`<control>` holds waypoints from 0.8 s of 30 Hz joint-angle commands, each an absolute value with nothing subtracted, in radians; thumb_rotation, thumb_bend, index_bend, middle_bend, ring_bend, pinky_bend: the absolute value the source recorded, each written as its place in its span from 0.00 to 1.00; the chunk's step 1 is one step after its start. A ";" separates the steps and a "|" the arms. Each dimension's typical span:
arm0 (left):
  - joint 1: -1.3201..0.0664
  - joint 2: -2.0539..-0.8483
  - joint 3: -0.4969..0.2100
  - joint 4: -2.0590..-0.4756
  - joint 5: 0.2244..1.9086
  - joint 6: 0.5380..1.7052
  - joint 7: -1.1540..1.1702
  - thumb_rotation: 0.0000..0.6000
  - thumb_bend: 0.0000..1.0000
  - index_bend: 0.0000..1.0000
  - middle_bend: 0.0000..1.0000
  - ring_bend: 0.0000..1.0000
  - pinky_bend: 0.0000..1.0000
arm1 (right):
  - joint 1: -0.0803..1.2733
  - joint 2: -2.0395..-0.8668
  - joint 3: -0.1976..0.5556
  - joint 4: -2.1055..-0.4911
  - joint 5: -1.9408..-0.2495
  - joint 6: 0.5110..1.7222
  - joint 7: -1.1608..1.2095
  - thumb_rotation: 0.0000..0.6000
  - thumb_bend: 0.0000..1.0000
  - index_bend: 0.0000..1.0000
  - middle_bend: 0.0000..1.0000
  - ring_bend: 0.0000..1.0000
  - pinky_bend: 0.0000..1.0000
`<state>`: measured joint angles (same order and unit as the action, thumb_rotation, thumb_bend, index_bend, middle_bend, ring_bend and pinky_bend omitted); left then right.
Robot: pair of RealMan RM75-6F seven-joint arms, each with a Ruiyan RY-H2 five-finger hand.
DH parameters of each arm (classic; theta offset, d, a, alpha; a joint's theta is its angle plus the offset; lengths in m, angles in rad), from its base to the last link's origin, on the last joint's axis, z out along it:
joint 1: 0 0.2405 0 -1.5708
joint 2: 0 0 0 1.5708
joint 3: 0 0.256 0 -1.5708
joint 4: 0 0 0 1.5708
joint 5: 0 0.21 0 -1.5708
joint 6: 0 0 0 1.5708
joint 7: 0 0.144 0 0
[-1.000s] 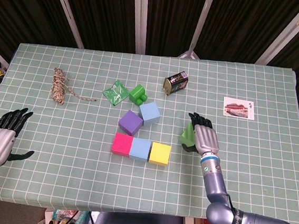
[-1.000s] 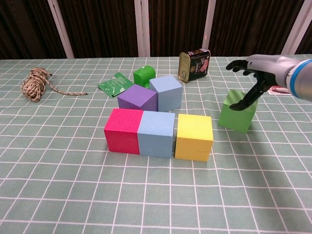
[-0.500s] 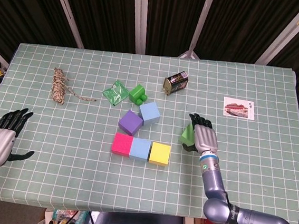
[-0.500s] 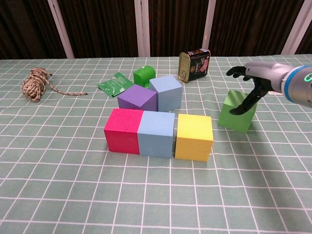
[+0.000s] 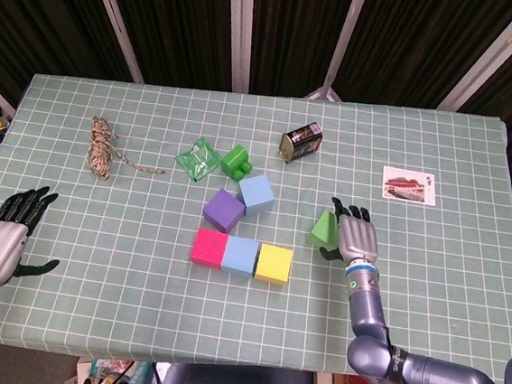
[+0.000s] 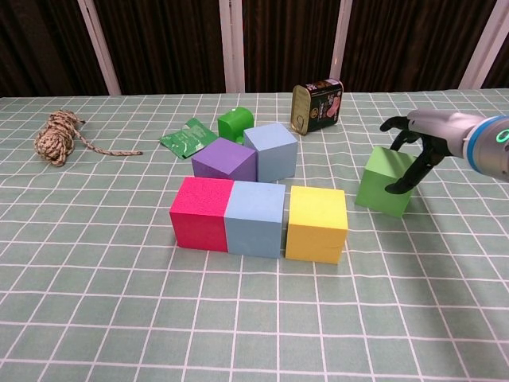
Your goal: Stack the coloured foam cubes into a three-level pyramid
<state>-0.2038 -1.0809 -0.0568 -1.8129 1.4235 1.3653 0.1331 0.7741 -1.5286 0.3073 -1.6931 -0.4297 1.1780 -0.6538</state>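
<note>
A pink cube [image 5: 207,246], a light blue cube [image 5: 241,256] and a yellow cube [image 5: 274,264] stand side by side in a row on the table. Just behind the row sit a purple cube [image 5: 223,210] and a second light blue cube [image 5: 256,193], touching each other. A green cube [image 5: 324,229] stands alone to the right of the row. My right hand [image 5: 356,234] hovers at the green cube's right side with its fingers spread and holds nothing. In the chest view its thumb reaches down by the green cube [image 6: 383,181]. My left hand [image 5: 2,240] hovers open at the table's near left edge.
At the far left lies a coil of rope [image 5: 103,147]. A green packet [image 5: 197,158] and a small green object [image 5: 237,160] lie behind the cubes. A tin can [image 5: 301,143] lies on its side further back. A picture card [image 5: 409,185] is at the right.
My right hand has slid to the right off the green cube, so more of the cube shows. The cube and my left hand have stayed in place.
</note>
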 commanded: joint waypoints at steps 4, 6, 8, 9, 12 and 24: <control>-0.203 -1.080 -0.057 -1.813 1.425 1.367 0.132 1.00 0.13 0.00 0.01 0.00 0.00 | 0.775 -1.529 0.301 -1.684 -0.422 1.175 -0.654 1.00 0.28 0.00 0.29 0.17 0.00; -0.203 -1.081 -0.057 -1.813 1.424 1.366 0.132 1.00 0.13 0.00 0.01 0.00 0.00 | 0.775 -1.526 0.297 -1.682 -0.426 1.171 -0.654 1.00 0.31 0.00 0.31 0.18 0.00; -0.203 -1.081 -0.057 -1.812 1.424 1.366 0.132 1.00 0.13 0.00 0.01 0.00 0.00 | 0.775 -1.523 0.293 -1.681 -0.433 1.167 -0.653 1.00 0.33 0.00 0.31 0.18 0.00; -0.204 -1.081 -0.057 -1.812 1.424 1.366 0.132 1.00 0.13 0.00 0.01 0.00 0.00 | 0.774 -1.520 0.290 -1.680 -0.439 1.163 -0.651 1.00 0.33 0.00 0.32 0.18 0.00; -0.203 -1.081 -0.058 -1.811 1.426 1.368 0.130 1.00 0.13 0.00 0.01 0.00 0.00 | 0.770 -1.503 0.280 -1.679 -0.464 1.141 -0.639 1.00 0.35 0.00 0.32 0.18 0.00; -0.204 -1.082 -0.056 -1.811 1.433 1.370 0.136 1.00 0.13 0.00 0.01 0.00 0.00 | 0.722 -1.390 0.237 -1.681 -0.632 0.997 -0.508 1.00 0.35 0.00 0.32 0.18 0.00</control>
<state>-0.2035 -1.0816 -0.0555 -1.8115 1.4335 1.3697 0.1365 0.7356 -1.4122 0.2468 -1.6812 -0.6024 1.0201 -0.5358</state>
